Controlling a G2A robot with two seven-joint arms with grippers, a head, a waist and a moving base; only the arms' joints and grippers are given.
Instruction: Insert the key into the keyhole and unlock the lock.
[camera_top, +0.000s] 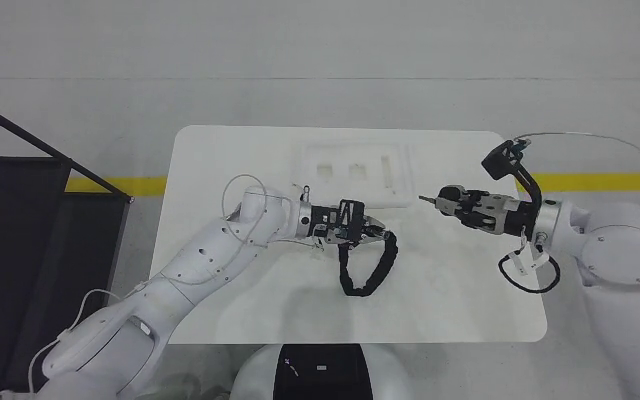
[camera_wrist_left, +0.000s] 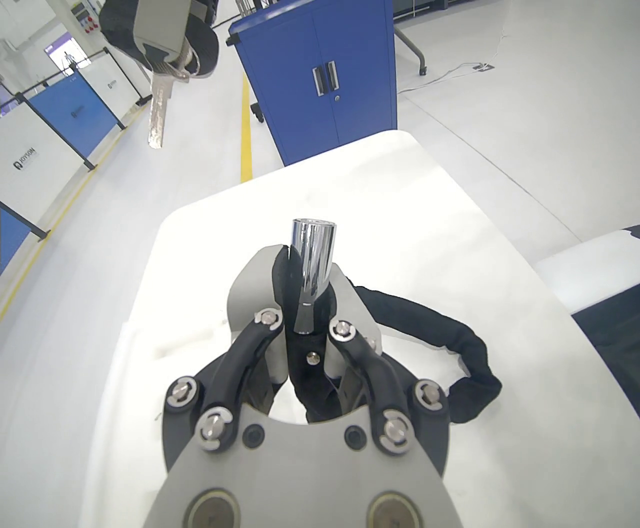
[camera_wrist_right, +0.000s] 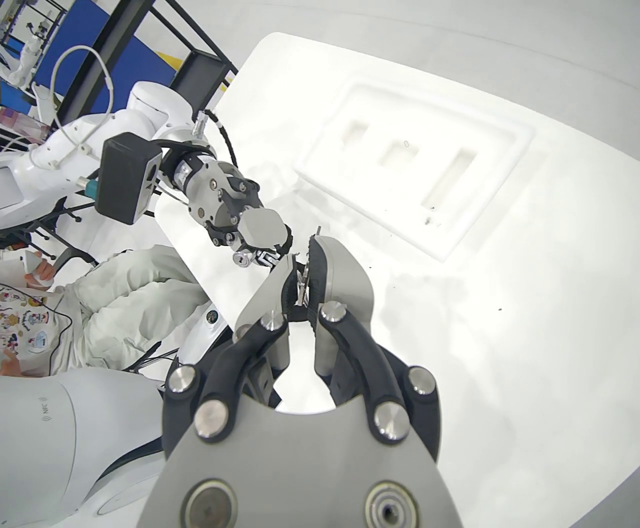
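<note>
My left gripper (camera_top: 370, 224) is shut on the lock (camera_wrist_left: 312, 262), a chrome cylinder whose end points away from the wrist. Its black fabric-covered chain (camera_top: 366, 268) hangs in a loop down onto the table. The lock's keyhole end (camera_wrist_right: 243, 259) faces my right gripper (camera_wrist_right: 302, 261). My right gripper (camera_top: 447, 200) is shut on the silver key (camera_wrist_left: 157, 112), whose blade (camera_top: 428, 200) points at the lock. A short gap separates key tip and lock above the middle of the table. Between the right fingers only a sliver of the key (camera_wrist_right: 301, 289) shows.
A white foam tray (camera_top: 355, 170) with three shallow recesses lies at the table's far side, behind both grippers. The white table (camera_top: 250, 160) has bare surface to the left, right and front. A blue cabinet (camera_wrist_left: 325, 75) stands on the floor beyond the table.
</note>
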